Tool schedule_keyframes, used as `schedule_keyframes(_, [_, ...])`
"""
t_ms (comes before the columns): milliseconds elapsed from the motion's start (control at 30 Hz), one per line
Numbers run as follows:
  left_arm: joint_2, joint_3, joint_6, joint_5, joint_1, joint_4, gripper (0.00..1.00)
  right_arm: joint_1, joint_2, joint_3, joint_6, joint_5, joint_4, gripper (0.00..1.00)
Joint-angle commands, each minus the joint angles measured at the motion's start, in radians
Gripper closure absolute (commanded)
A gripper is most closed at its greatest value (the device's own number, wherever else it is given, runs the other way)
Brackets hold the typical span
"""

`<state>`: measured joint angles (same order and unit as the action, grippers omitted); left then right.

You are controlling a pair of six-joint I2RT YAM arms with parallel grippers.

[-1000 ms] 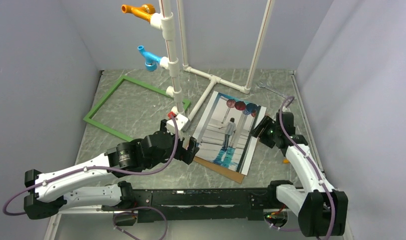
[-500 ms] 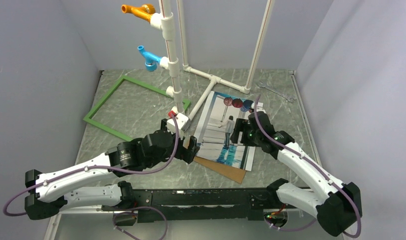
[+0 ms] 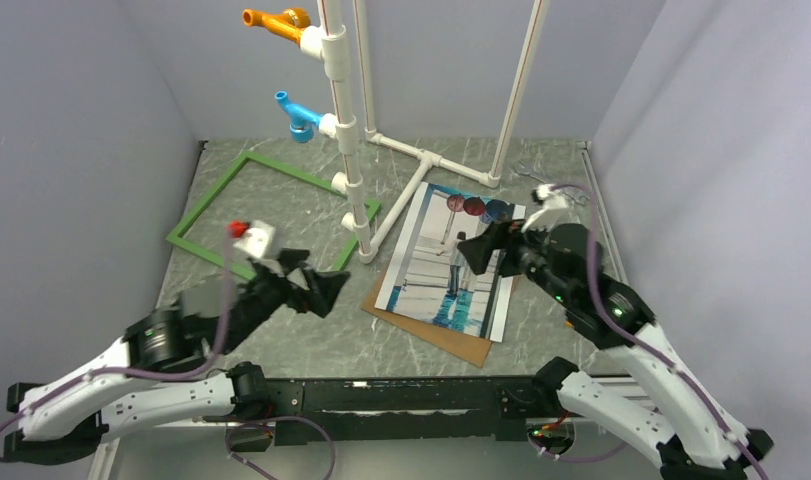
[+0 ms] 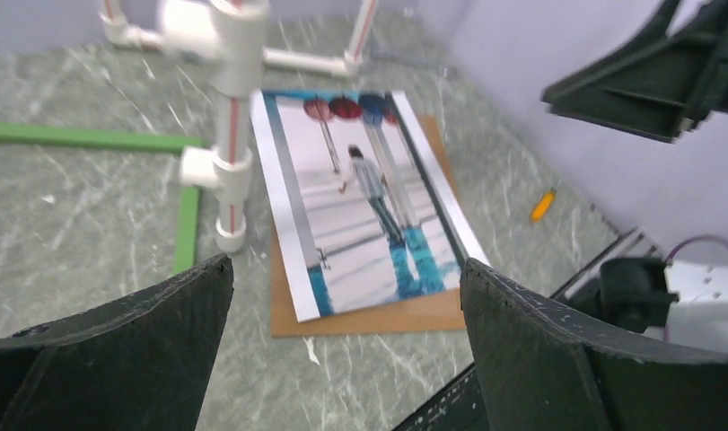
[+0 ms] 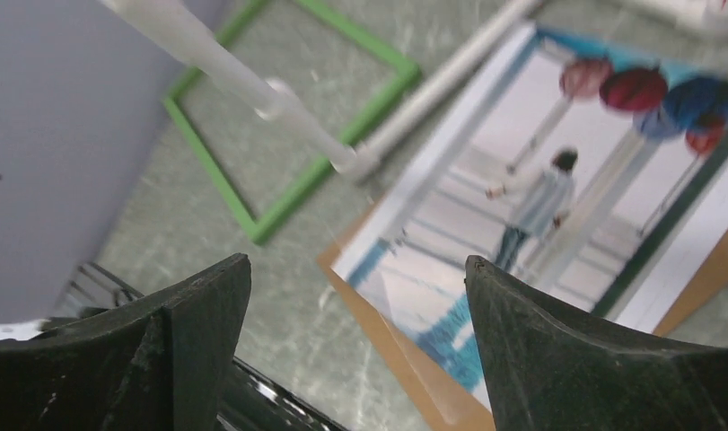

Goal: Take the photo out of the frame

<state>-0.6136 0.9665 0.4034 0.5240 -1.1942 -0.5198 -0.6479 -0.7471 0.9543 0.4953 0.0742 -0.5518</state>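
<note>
Photo (image 3: 449,262) is lying on its brown backing board (image 3: 463,346), outside the green frame (image 3: 301,177); I'm seeing left gripper (image 3: 316,282) and right gripper (image 3: 479,252) both gaping.

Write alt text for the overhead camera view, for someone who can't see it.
A photo of a person under balloons lies on a brown backing board, apart from the empty green frame lying to its left past a white pipe stand. Both robot grippers are open: the right gripper above the photo, the left gripper left of it.
</note>
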Motion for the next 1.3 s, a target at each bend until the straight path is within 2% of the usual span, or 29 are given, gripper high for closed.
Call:
schedule_keyframes(0, [0.153, 0.059, -0.060, 0.132, 0.005, -0.010, 0.01, -0.004, 0.111, 0.114, -0.065, 0.052, -0.043, 0.07])
schedule_keyframes(167, [0.318, 0.118, -0.143, 0.191, 0.005, -0.046, 0.01, -0.004, 0.239, 0.177, -0.106, 0.166, -0.099, 0.01])
schedule_keyframes(367, [0.436, 0.197, -0.172, 0.205, 0.004, -0.135, 0.01, -0.004, 0.371, 0.213, -0.162, 0.289, -0.136, 0.00])
schedule_keyframes(600, [0.545, 0.223, -0.170, 0.214, 0.004, -0.188, 0.01, -0.004, 0.471, 0.239, -0.183, 0.352, -0.156, 0.00])
schedule_keyframes(800, [0.553, 0.226, -0.153, 0.203, 0.004, -0.213, 0.01, -0.004, 0.481, 0.211, -0.146, 0.368, -0.156, 0.00])
schedule_keyframes(1267, [0.529, 0.198, -0.139, 0.188, 0.004, -0.204, 0.01, -0.004, 0.377, 0.157, -0.107, 0.344, -0.151, 0.00])
